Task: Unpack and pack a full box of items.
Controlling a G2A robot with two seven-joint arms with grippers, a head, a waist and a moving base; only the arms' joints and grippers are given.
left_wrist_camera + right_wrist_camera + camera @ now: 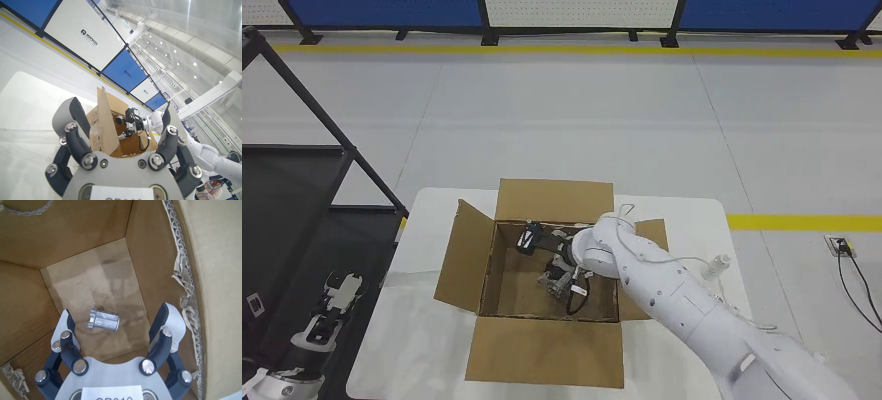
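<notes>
An open cardboard box [542, 352] is sitting at the middle of the white tabletop [687, 215], with its four flaps splaying outward toward 12, 3, 6 and 9 o'clock. The right arm is coming in from about 4 o'clock and is dipping over the box's rim, so the right hand [115, 307] is hanging inside the box, above its floor. Its fingers [166, 317] are standing spread wide, gripping nothing.

Below them, a small silvery metal sleeve [103, 321] is lying on its side on the brown floor of the box. It has a notched flange at one end and a plain rim at the other. It is resting apart from all the walls and is touching neither finger. The cardboard is showing torn, ragged corrugation along one wall edge and at one lower corner.

The left hand [121, 103] is hanging well apart from the box, at about 8 o'clock from it in the top view and beyond the tabletop's edge. It is pointing toward the box. Its fingers [78, 111] are spread open too, with nothing between them.
</notes>
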